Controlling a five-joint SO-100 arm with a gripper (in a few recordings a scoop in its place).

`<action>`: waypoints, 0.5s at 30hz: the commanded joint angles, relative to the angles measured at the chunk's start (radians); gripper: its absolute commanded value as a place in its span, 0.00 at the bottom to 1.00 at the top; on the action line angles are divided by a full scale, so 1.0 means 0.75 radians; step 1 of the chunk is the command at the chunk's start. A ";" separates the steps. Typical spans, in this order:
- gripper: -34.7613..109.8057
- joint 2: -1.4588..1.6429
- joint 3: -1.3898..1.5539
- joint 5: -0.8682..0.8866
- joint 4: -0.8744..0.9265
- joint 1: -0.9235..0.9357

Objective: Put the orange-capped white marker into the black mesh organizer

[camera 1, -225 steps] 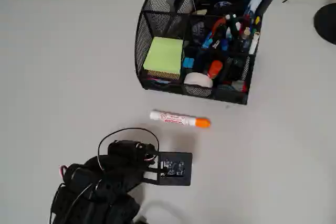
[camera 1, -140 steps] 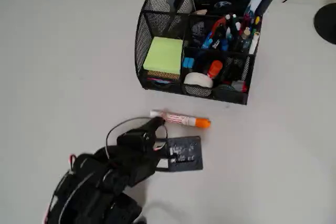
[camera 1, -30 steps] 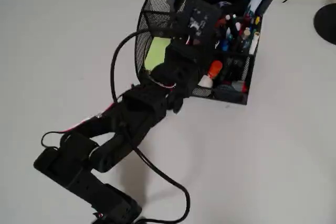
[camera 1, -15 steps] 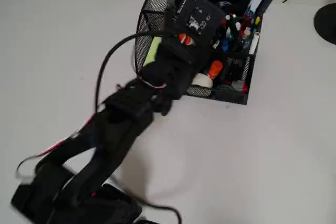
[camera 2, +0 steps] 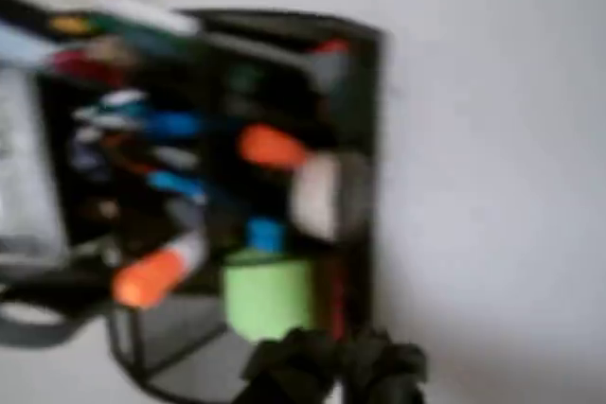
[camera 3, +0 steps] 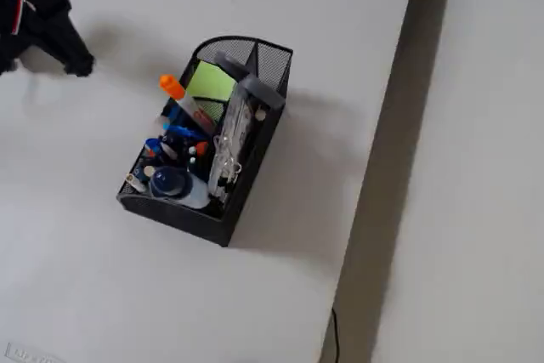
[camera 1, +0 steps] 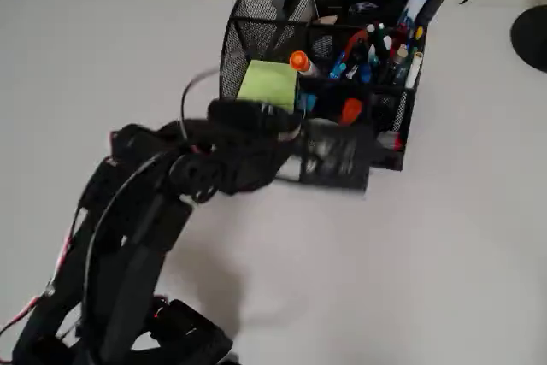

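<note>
Claw (camera 3: 75, 59): in the fixed view it sits at the upper left corner, apart from the organizer, nothing between its tips. In the wrist view the claw (camera 2: 333, 372) is a dark blur at the bottom edge. The tips are almost together. No object in them, as far as the blur allows.

Key relation: the orange-capped white marker (camera 3: 172, 89) lies at about 4 o'clock from the claw in the fixed view, and at about 10 o'clock in the wrist view. It is not touching the claw in either.

Marker position: it stands inside the black mesh organizer (camera 3: 270, 59), leaning, with the orange cap above the rim. In the fixed view its long axis runs from the cap at 11 o'clock down to the barrel at 5 o'clock. In the overhead view the marker (camera 1: 298, 61) shows its cap just beside the sticky notes.

Organizer contents:
- Lime-green sticky notes (camera 1: 268, 83) in the compartment nearest the arm.
- A stubby orange-red top (camera 1: 351, 110) in a front compartment.
- A cluster of blue and red pens (camera 1: 369, 47) toward the back.

Judgement: placement looks done. Next move is only to clear the arm off the surface (camera 1: 444, 245).
</note>
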 commanded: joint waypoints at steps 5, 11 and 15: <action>0.24 0.650 0.511 0.025 0.072 -0.047; 0.24 0.988 0.818 -0.022 0.135 -0.065; 0.24 1.184 1.025 -0.045 0.172 -0.080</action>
